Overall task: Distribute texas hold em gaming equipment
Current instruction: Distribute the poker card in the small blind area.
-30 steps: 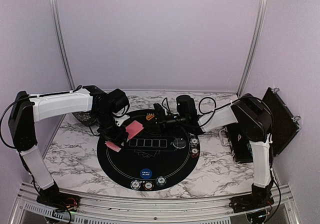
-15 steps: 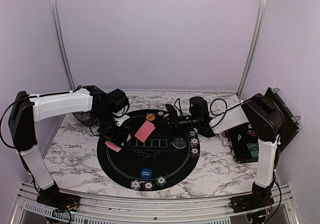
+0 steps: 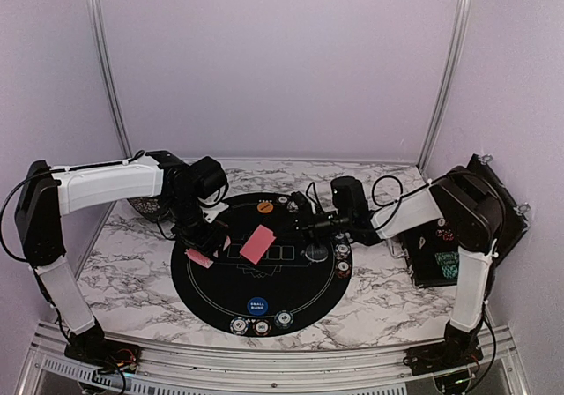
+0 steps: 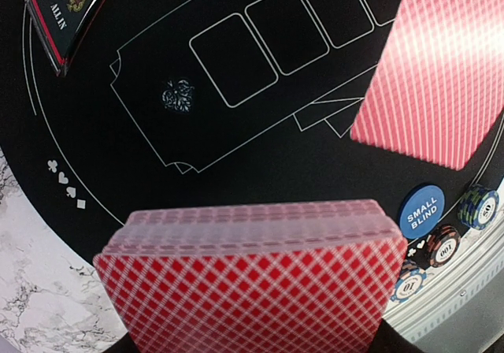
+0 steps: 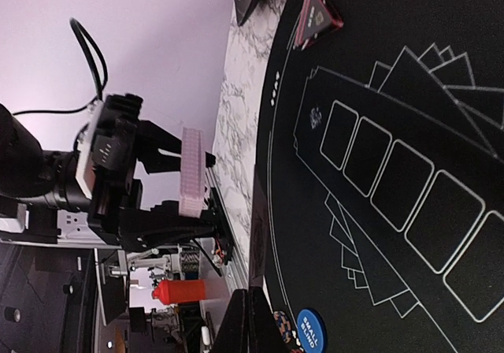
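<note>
The left gripper (image 3: 205, 248) is closed around a deck of red-backed cards (image 4: 252, 286) and holds it over the left part of the round black mat (image 3: 211, 298). The left wrist view shows this deck from very near, its back pattern and stacked edges filling the bottom. The right wrist view shows the same deck from the side, as a pale pink block between black fingers. The right gripper (image 3: 286, 230) is pinched fully together on one single card (image 3: 258, 244), which hangs tilted above the printed card boxes in the middle of the mat. The top view shows this grip, while in the right wrist view the card is seen nearly edge-on, as a thin dark strip rising from the dark wedge of its own fingers (image 5: 240, 329) at the bottom edge. The black triangular ALL IN marker (image 4: 67, 14) lies on the mat – its words are readable only in the left wrist view. The blue SMALL BLIND button (image 3: 256, 306) lies by the mat's near edge with striped chips (image 3: 262, 326) just beside it, and an orange button (image 3: 263, 207) lies at the far edge
</note>
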Available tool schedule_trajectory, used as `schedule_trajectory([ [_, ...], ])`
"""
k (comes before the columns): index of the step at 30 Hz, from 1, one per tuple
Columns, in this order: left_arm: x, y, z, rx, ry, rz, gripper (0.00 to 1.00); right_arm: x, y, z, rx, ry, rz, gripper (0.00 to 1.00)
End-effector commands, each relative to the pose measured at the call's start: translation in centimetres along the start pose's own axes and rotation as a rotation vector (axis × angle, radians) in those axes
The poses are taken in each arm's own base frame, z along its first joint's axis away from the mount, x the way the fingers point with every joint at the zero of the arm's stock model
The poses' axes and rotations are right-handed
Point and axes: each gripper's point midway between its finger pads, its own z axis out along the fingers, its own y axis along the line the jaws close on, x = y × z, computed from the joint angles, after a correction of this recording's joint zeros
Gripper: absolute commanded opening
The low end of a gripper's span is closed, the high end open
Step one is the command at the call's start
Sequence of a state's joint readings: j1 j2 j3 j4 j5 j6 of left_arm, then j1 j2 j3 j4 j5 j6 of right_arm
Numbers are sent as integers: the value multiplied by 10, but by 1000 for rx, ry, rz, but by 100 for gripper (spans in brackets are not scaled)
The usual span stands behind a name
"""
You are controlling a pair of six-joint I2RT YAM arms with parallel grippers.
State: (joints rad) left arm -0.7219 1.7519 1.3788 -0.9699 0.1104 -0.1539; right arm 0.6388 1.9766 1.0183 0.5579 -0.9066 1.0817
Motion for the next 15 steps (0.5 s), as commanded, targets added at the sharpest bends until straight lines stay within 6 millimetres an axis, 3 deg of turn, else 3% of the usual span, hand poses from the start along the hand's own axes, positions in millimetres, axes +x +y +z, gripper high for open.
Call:
schedule_trajectory([
  [1, 3, 1, -7, -14, -2, -2, 57, 19, 1, 27, 23, 66, -46, 0],
  [15, 4, 1, -7, -10, 0, 2, 57, 58, -7, 72, 40, 175, -40, 0],
])
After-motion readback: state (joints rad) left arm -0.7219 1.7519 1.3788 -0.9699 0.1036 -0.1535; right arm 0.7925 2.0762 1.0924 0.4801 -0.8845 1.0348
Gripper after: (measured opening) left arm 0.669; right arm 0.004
